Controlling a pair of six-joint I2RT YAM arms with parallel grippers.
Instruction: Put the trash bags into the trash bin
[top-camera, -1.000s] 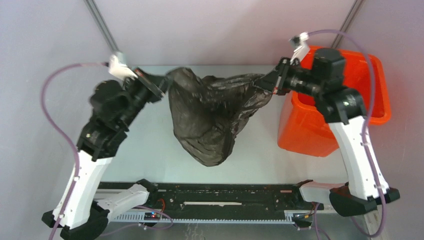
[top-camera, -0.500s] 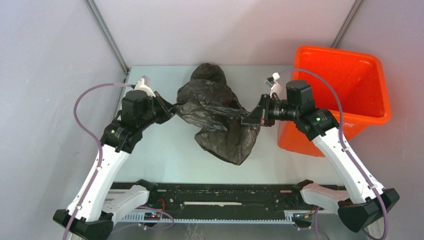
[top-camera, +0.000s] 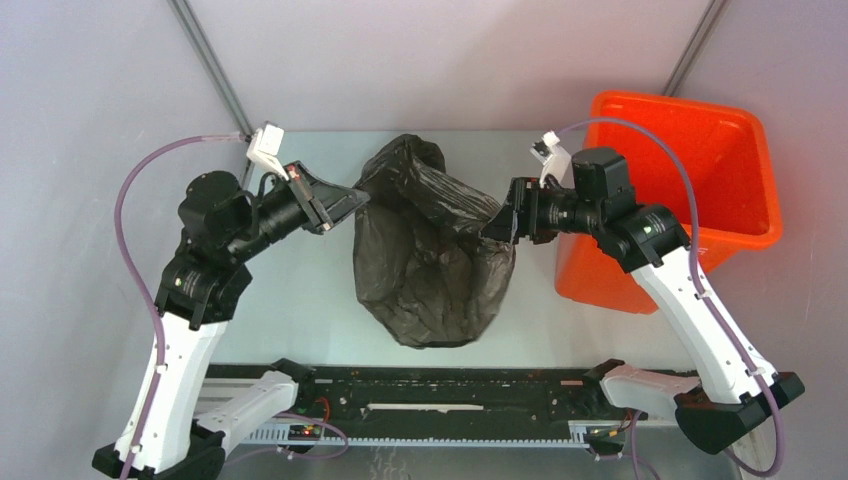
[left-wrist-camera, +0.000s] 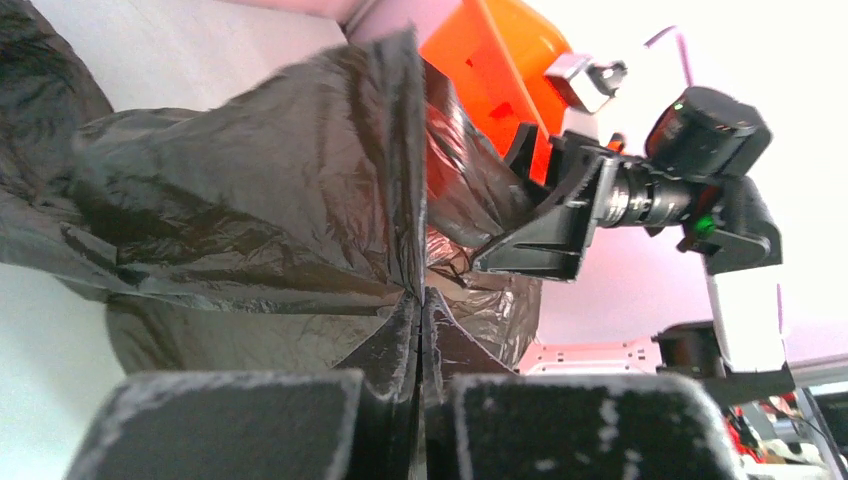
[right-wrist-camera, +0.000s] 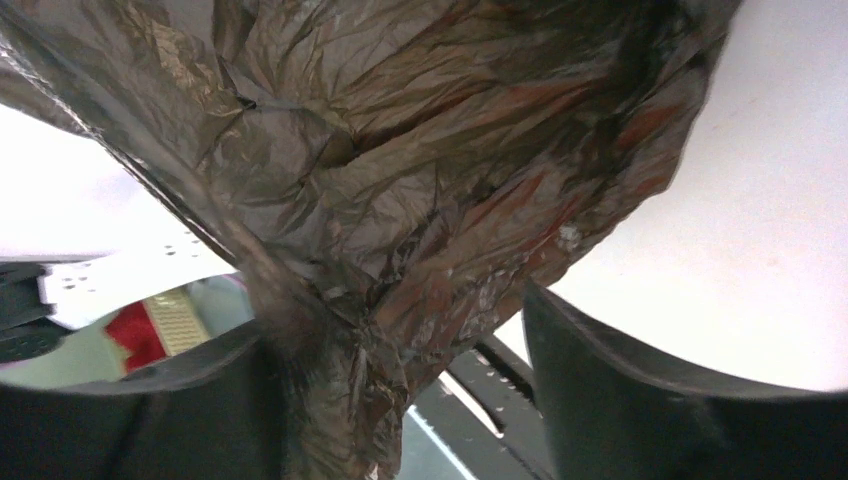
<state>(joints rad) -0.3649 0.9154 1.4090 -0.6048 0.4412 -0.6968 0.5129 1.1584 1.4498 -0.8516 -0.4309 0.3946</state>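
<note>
Left pincer (top-camera: 352, 200) clamps trash bags (top-camera: 430, 275); right pincer (top-camera: 497, 222) gapes around film. Best: clamp it, lift, swing toward trash bin (top-camera: 700, 170) at 3 o'clock

Both our arms rise from the near edge and bend inward, wrists level, facing each other across the middle. Our left claw (top-camera: 358, 198) points right, its fingers pressed together on the bag (top-camera: 430, 280). Our right claw (top-camera: 493, 225) points left, its fingers spread apart with the bag between them.
</note>
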